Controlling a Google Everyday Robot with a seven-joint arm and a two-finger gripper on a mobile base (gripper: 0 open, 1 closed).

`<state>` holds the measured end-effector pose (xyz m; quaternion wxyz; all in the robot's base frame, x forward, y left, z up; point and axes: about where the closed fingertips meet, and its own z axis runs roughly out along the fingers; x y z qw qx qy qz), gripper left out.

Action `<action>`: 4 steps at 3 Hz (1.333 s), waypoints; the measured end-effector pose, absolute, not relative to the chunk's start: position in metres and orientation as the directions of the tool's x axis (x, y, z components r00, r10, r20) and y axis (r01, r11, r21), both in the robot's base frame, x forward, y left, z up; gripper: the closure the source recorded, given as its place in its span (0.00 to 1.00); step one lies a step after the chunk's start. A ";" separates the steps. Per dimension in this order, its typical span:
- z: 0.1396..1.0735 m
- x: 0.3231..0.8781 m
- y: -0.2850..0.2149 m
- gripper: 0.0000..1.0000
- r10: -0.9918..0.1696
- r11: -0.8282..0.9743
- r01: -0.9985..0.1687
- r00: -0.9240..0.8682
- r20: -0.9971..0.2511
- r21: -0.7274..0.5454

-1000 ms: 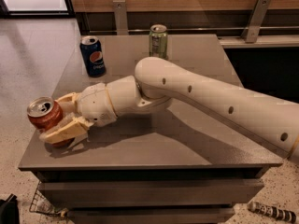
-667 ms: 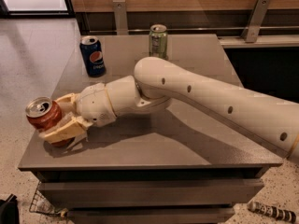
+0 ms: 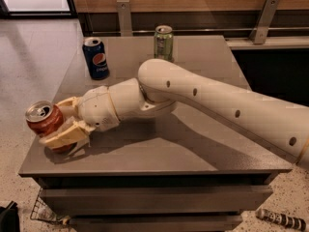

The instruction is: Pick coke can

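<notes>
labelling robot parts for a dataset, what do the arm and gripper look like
The arm is smooth cream tubing with rounded joints, small dark dots along it, no loose cables. The gripper, at the front-left corner of the table around the coke can, has flat tan fingers.

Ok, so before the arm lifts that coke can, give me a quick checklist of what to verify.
1. Right can grasped: ok. The gripper is at the table's front left corner, with its fingers shut on the red coke can.
2. Fingers on both sides of the can: ok, one above and one below it in the camera view.
3. Can's base free of the table: cannot tell, the lower finger hides it.
4. Other cans out of the way: ok. The Pepsi can and the green can stand apart near the back.
5. Space above the can: ok, nothing over it.
</notes>
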<state>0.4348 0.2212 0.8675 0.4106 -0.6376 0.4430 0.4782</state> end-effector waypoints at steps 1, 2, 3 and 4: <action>0.894 0.437 0.214 1.00 -0.157 -0.264 -0.955 0.184 -0.970 -0.139; 0.939 0.439 0.199 1.00 -0.158 -0.230 -0.955 0.229 -0.961 -0.189; 0.990 0.437 0.181 1.00 -0.173 -0.185 -0.951 0.281 -0.944 -0.249; 1.027 0.435 0.171 1.00 -0.183 -0.170 -0.940 0.324 -0.928 -0.295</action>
